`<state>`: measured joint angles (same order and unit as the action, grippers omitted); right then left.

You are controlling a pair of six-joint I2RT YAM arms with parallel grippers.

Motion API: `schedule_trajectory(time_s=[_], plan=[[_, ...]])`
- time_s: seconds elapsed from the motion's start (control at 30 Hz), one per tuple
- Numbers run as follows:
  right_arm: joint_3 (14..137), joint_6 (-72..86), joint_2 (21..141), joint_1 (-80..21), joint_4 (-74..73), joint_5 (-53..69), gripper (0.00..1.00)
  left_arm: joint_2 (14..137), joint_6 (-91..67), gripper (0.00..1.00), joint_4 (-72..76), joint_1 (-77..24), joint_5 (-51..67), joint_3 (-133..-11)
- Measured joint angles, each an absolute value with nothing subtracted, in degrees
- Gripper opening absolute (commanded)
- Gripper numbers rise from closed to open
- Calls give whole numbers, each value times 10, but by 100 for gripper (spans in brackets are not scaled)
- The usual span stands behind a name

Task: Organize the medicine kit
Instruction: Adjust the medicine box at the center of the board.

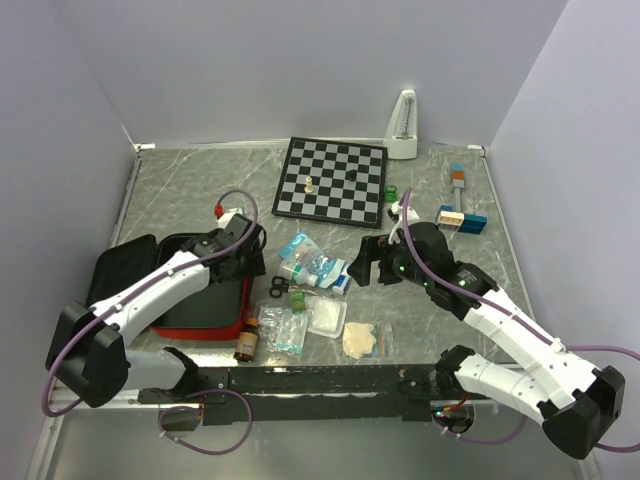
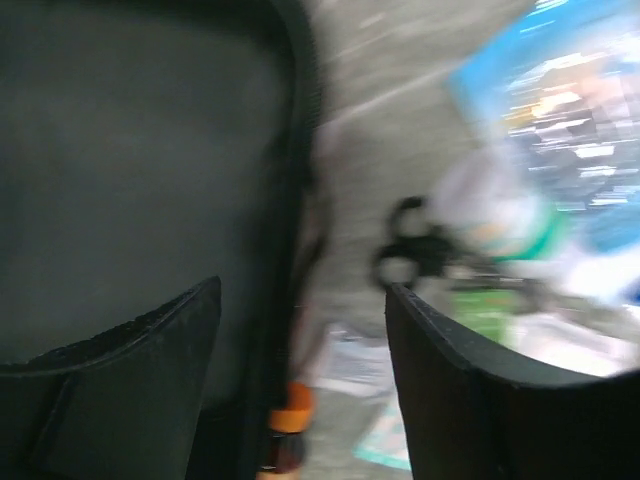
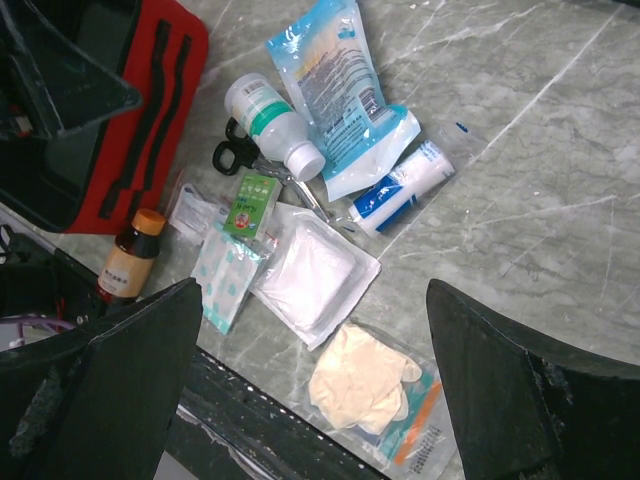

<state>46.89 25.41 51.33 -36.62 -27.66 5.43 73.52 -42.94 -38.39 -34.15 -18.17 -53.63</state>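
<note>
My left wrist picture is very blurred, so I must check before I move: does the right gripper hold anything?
Observer: No. The right gripper is open and empty, hovering above the table.
Operator: I cannot find any gloves. Are there some?
Observer: Yes. A packet of pale gloves lies flat on the table, next to the white gauze pad.
Operator: And how does the medicine kit lie as a whole?
Observer: The medicine kit lies open at the left of the table, both halves spread flat with the black lining up.
</note>
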Motion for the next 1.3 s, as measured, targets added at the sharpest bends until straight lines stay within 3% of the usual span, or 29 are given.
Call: schedule_trajectory(time_s=[0.13, 0.27, 0.47, 0.87, 1.3], plan=[[469, 253, 520, -366, -275, 55, 100, 737, -429, 61, -405, -333, -201, -498], [469, 249, 522, -366, -275, 55, 100, 759, -425, 26, -409, -332, -206, -489], [468, 245, 522, -366, -275, 54, 100, 794, -392, 1, -378, -334, -178, -493], [468, 244, 522, -366, -275, 54, 100, 775, -379, 1, -338, -331, -144, -470], [465, 244, 522, -366, -275, 51, 100, 815, -345, 1, -291, -394, -134, -493]])
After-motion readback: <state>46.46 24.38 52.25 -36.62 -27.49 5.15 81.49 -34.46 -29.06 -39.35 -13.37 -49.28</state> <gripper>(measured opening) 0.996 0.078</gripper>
